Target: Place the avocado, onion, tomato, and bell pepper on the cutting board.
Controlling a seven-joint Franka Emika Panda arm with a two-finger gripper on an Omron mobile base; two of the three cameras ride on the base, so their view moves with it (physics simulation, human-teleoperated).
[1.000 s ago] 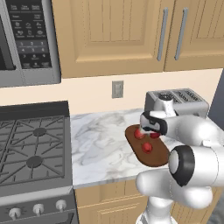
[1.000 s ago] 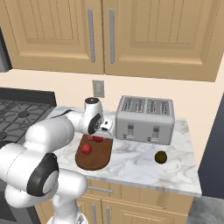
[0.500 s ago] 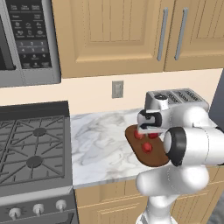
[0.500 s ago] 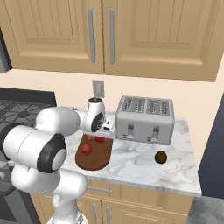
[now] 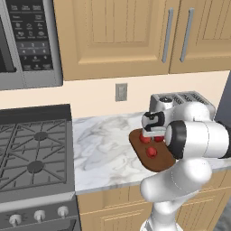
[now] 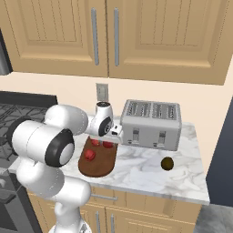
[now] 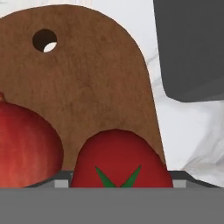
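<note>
The cutting board (image 6: 97, 159) lies near the counter (image 6: 145, 173) front edge, 3 red items on it: tomato (image 7: 120, 162), onion (image 7: 26, 144), a third. The avocado (image 6: 167, 163) sits at 3 o'clock, well apart. The gripper (image 5: 152, 131) hangs low over the board's toaster-side end (image 6: 152, 124); its spread I cannot tell.

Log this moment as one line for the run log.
gripper: over cutting board, at a red item, grip unclear | on board: three red items | avocado: on counter in front of toaster, untouched
</note>
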